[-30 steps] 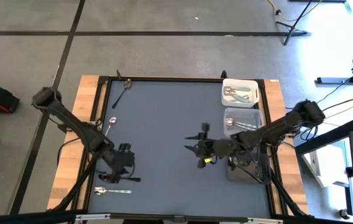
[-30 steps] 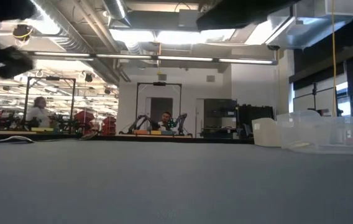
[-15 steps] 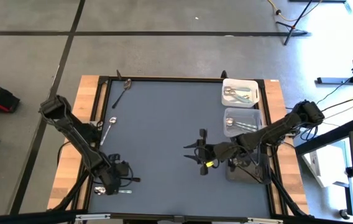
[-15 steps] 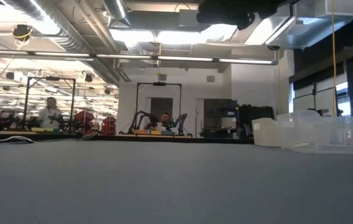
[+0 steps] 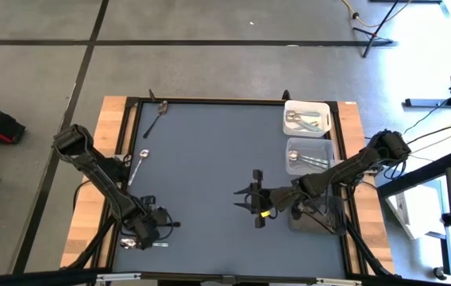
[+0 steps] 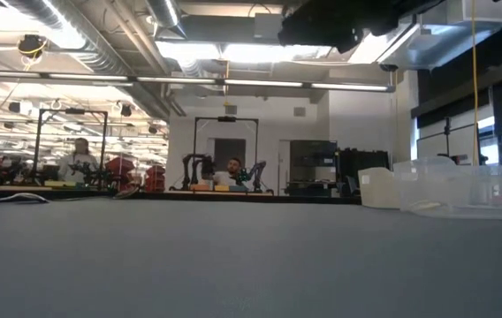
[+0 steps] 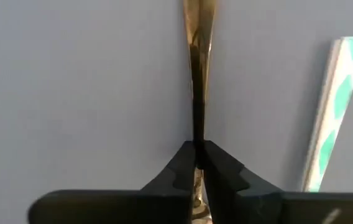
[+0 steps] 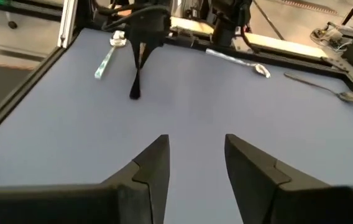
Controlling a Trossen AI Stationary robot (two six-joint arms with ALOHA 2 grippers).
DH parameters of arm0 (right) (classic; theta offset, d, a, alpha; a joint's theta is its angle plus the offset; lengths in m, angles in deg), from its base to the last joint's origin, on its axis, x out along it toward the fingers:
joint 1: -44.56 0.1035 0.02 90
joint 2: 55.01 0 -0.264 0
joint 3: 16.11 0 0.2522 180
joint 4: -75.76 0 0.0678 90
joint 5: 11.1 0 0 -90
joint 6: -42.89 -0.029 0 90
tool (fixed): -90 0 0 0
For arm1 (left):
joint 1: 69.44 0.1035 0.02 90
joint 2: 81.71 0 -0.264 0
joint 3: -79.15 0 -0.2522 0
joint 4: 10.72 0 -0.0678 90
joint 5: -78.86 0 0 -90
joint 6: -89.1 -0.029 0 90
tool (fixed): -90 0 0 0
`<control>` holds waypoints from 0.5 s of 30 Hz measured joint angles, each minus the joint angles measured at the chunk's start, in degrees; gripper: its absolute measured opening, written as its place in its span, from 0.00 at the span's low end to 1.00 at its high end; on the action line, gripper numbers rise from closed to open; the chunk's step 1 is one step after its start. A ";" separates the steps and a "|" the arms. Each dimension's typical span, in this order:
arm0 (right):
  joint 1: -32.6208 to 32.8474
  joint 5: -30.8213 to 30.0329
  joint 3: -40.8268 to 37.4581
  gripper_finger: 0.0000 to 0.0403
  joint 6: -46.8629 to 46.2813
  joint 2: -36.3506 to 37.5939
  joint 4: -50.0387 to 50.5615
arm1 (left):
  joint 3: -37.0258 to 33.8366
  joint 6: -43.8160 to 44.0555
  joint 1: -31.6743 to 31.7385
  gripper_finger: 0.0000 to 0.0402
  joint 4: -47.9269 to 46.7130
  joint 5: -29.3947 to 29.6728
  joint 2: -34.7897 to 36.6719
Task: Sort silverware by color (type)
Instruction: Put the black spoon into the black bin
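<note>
Grey tabletop [image 5: 210, 159]: your left hand [image 5: 150, 231] grips a dark utensil [image 7: 199, 74] at the near-left corner; its handle runs to the right. Right hand [image 8: 195, 163] waits released mid-table.

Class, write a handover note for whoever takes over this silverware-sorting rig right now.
Left gripper: shut on a slim utensil near the table's left edge.
Right gripper: open, empty, over mid-table.
Done: some pieces lie in the white bin and the clear bin.
To do: the held utensil, the pale-handled spoon beside it, the edge spoon and the corner spoon.
</note>
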 joint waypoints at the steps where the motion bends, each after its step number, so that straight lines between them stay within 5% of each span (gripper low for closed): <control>1: 0.00 0.00 0.00 0.35 0.00 0.00 -0.52 | 0.89 -1.35 0.44 0.02 -0.65 -0.04 -0.09; 7: -0.06 -0.89 0.20 0.35 0.22 0.04 -4.29 | 7.91 -13.35 2.60 0.04 -5.25 9.45 0.07; 15: -2.94 -1.50 0.22 0.44 0.02 0.04 -9.16 | 12.53 -32.09 5.87 0.04 -0.44 37.17 0.17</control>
